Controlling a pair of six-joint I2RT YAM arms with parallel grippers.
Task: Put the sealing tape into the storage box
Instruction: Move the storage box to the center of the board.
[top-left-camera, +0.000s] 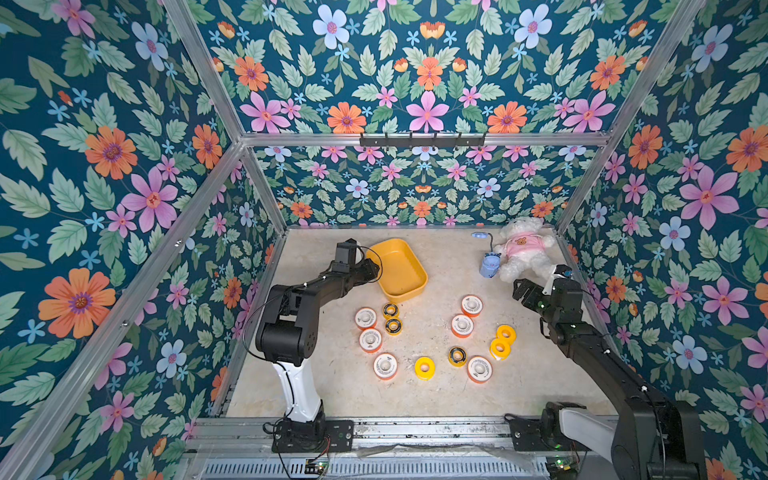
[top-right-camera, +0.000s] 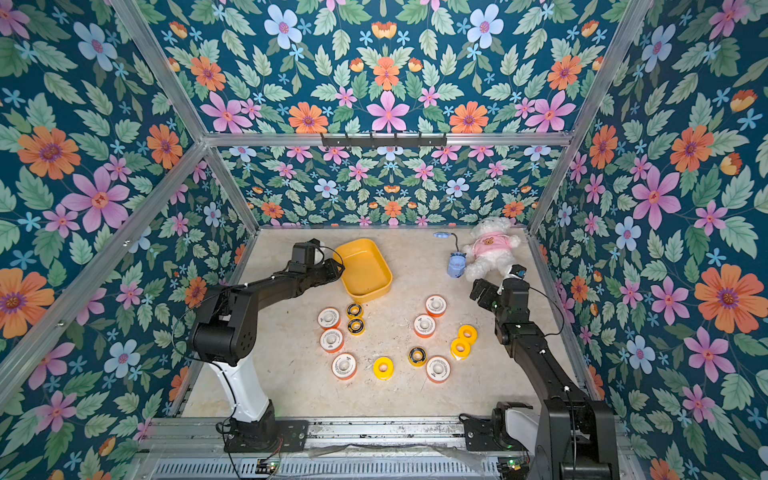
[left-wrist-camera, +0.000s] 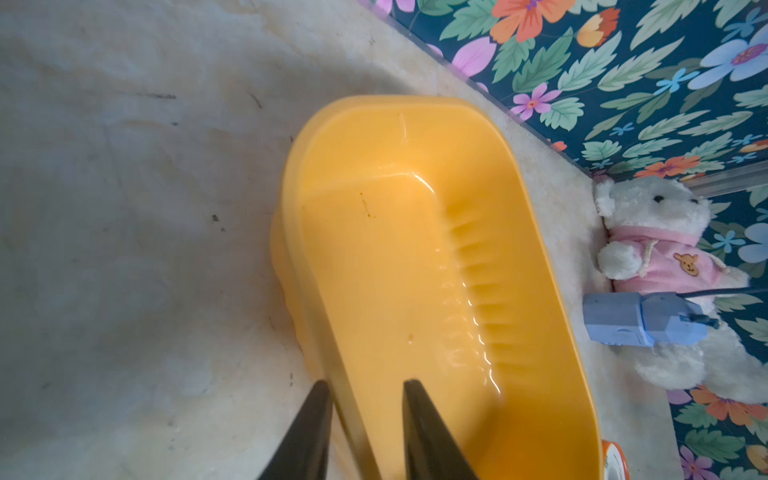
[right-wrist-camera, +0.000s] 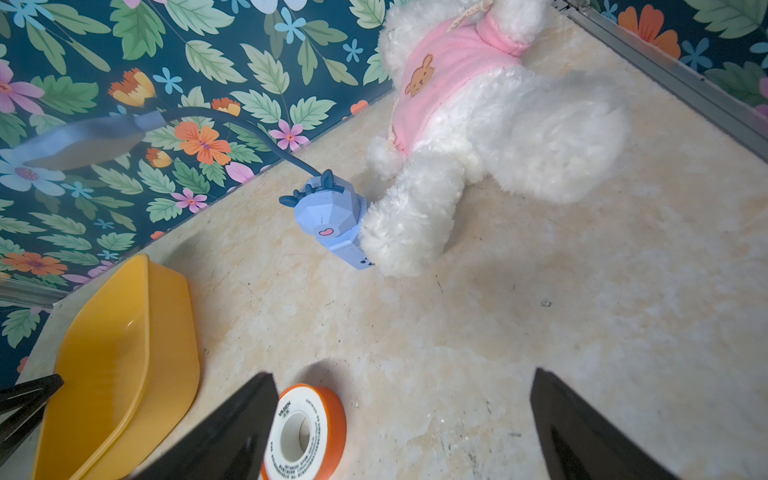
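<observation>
Nothing stowed: shallow yellow-orange plastic storage box (top-left-camera: 397, 268) lay empty, twelve small round sealing-tape rolls (top-left-camera: 462, 325) sat loose on table (top-left-camera: 332, 386); left gripper (left-wrist-camera: 365, 382) narrow astride box wall, grip unclear; right gripper (right-wrist-camera: 403, 374) gaped wide, empty.

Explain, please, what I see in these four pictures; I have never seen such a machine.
Two black robot arms stand at a pale table. Two pictures look down from above and are almost identical; two come from cameras on the arms' wrists. On the table lie twelve small tape rolls, an empty yellow storage box, a white teddy bear and a blue gadget. The left gripper has its fingers astride the box's rim; whether it already pinches it, I cannot tell. The right gripper is open and holds nothing.
</observation>
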